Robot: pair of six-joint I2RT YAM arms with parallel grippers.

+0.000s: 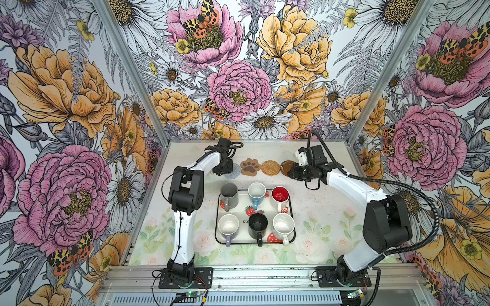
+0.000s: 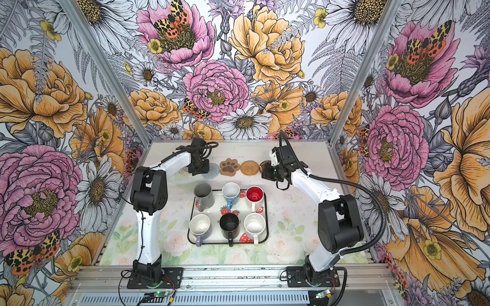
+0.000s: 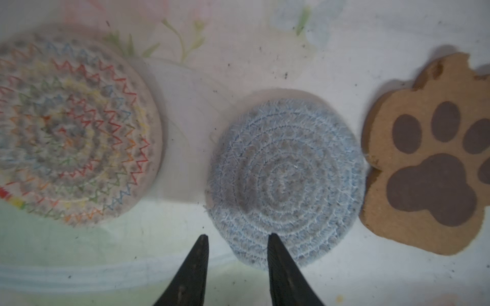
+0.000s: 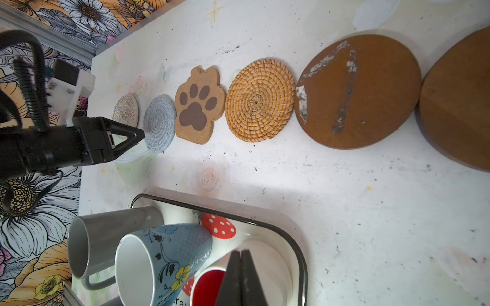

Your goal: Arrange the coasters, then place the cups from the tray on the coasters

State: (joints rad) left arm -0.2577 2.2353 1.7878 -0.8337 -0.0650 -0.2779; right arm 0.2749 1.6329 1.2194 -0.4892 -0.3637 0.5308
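Coasters [image 1: 270, 167] lie in a row beyond the tray [image 1: 243, 237], whose six cups [image 1: 257, 225] all await moving; the left gripper [image 3: 238, 239] hovers, jaws parted, over the blue-grey woven coaster [image 3: 286, 180], the right gripper [image 4: 241, 255] clenched on nothing.

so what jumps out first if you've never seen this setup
The loud floral walls first, then the strawberry tray mid-table with six mugs upright on it, the red-lined mug standing out. Beyond it runs a row of coasters, the paw-shaped coaster oddest, the left gripper open at the blue-grey coaster edge.
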